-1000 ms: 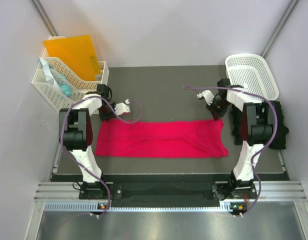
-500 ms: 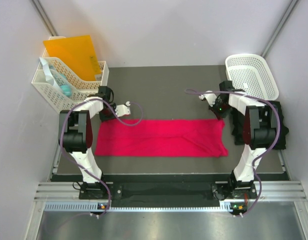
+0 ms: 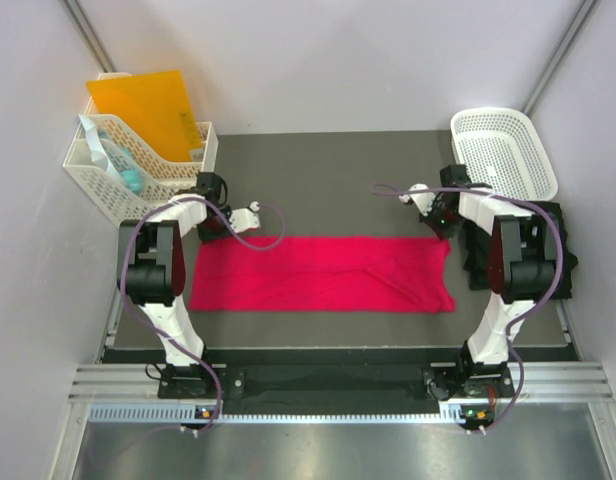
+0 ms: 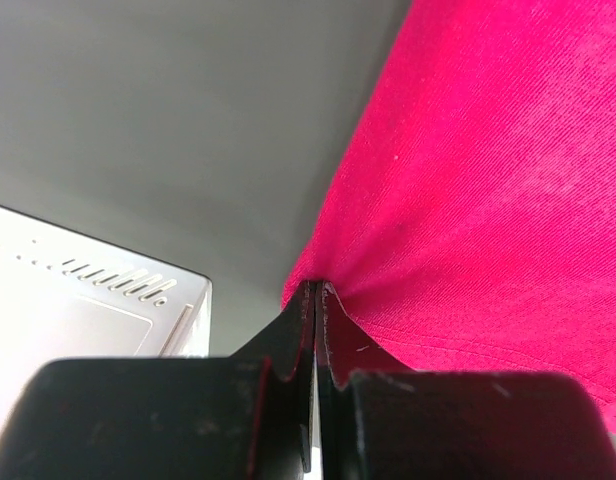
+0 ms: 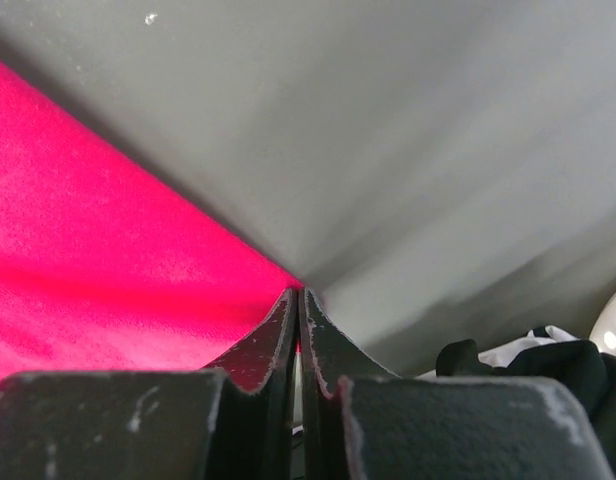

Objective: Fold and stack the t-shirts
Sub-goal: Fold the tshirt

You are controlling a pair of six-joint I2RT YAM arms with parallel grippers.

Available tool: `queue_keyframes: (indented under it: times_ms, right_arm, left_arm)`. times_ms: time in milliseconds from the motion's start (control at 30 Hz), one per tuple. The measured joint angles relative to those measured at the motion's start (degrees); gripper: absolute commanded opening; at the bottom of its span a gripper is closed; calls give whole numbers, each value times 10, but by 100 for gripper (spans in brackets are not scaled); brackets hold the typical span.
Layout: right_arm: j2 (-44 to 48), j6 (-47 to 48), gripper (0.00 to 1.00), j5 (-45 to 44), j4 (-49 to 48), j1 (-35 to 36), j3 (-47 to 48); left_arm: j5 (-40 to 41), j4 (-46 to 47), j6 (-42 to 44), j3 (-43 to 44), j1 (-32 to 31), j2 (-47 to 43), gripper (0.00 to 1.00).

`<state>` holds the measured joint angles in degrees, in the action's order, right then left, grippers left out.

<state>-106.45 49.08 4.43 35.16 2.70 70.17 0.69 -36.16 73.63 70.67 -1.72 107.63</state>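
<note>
The pinkish-red t-shirt [image 3: 323, 275] lies as a half-folded band on the table [image 3: 328, 190], a far corner pinched tight in each of my left fingers [image 4: 288, 345] and right fingers [image 5: 323, 350], with further folds and the seemingly unfolded black t-shirt [image 5: 558, 370] beside my right fingers yet to do.

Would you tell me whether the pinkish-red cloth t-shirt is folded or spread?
Folded: the pinkish-red cloth t-shirt lies as a long band, no sleeves showing.

Looked like a robot lab cell: plain white enclosure walls [image 3: 338, 60], ribbed aluminium base rail [image 3: 558, 380], flat dark grey table mat [image 3: 328, 180]
</note>
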Motion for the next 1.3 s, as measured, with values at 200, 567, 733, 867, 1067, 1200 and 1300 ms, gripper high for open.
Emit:
queue_keyframes:
  times_ms: [200,567,733,867,1067,1200,1300]
  right_arm:
    - [9,10,33,-15,5,-4,-4]
    - [64,23,51,-14,106,-10,88]
    - [73,25,43,89,203,-4,181]
    - [64,29,35,164,264,7,198]
    - [-3,19,34,227,283,24,164]
    - [-39,5,34,252,276,31,160]
    - [-54,-1,35,268,269,49,160]
  left_arm:
    - [-8,2,-13,0,3,-3,18]
    - [-12,2,-31,0,18,-80,72]
    - [-24,-2,-35,0,7,-147,72]
    - [-41,-3,-36,-15,-3,-201,72]
    - [-58,-16,-34,-59,-12,-262,72]
    - [-57,-28,-32,-72,-21,-285,72]
    - [-55,-34,-31,-76,-26,-299,72]
